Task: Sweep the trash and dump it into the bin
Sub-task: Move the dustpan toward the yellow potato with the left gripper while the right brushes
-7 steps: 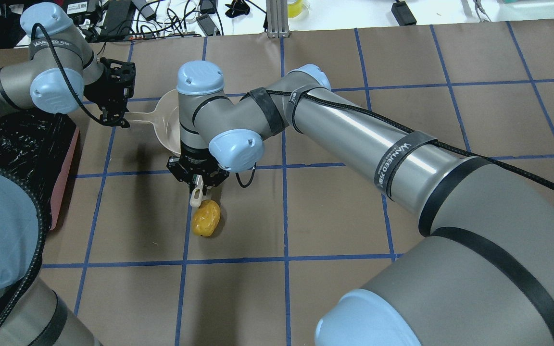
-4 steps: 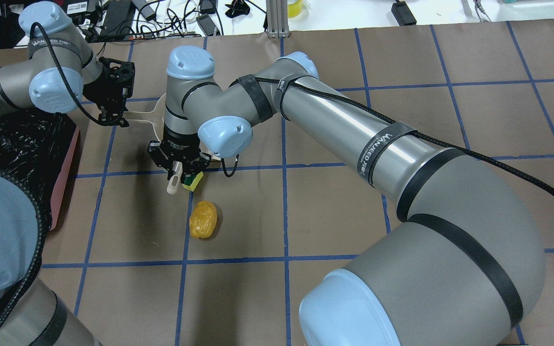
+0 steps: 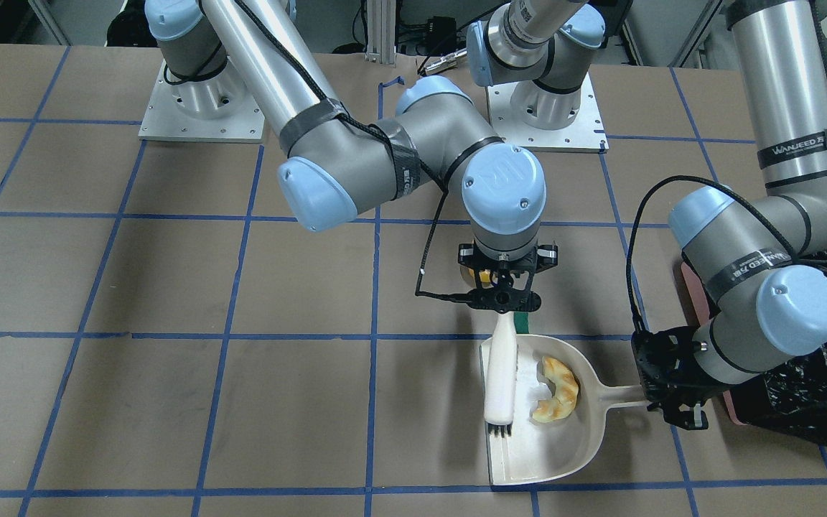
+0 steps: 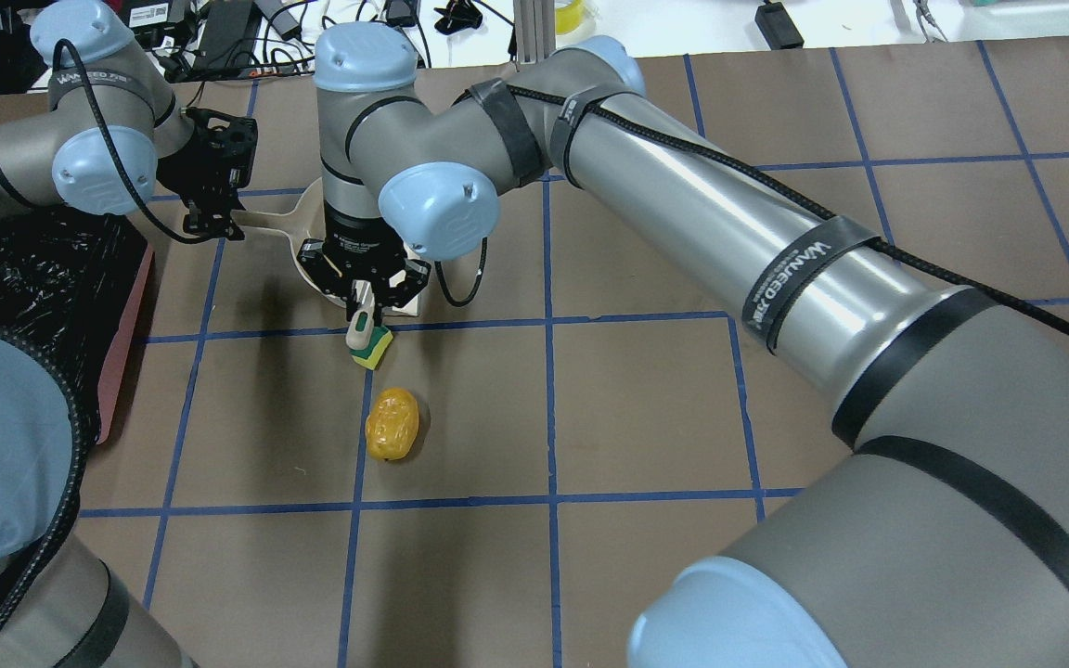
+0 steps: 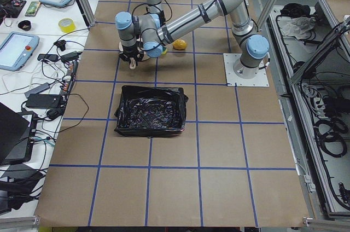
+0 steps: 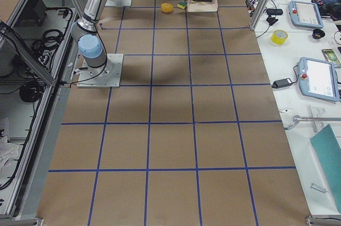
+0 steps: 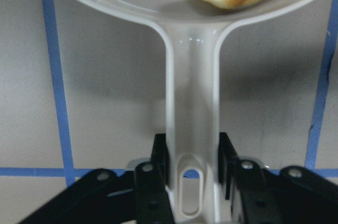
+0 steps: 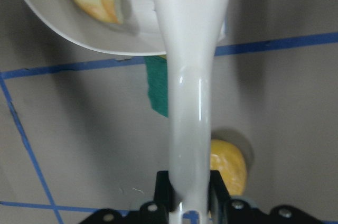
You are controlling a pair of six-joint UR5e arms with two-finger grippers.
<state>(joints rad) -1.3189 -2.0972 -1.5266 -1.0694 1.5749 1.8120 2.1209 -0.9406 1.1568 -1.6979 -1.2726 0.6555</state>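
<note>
Trash lay in three places. The bread [image 3: 557,391] sat inside the pan [image 3: 564,449]. The sponge [image 4: 370,349] lay on the table [image 4: 646,417] just outside the pan's side wall, below the brush [image 3: 501,377] handle. The lump [image 4: 392,424] lay near the sponge on the robot's side, apart from it. None of it had reached the bin [image 5: 149,110], which stood by the left arm; we could make out no piece on its black liner.

We judged the sweeping to be in hand, with one piece of three gathered. The right claw [image 8: 189,195] was clamped on the brush handle. The brush reached in over the pan's lip, its bristles above the pan's floor near the bread. The left claw [image 7: 191,163] was clamped on the pan's handle, and the pan appeared to rest flat on the table.

The next move, as we read it, called for lifting the bristles out past the sponge and setting them down on its far side. The brush could then draw the sponge over the lip while the left claw held the pan firm. The lump would want the same, and only then the carry to the bin.
</note>
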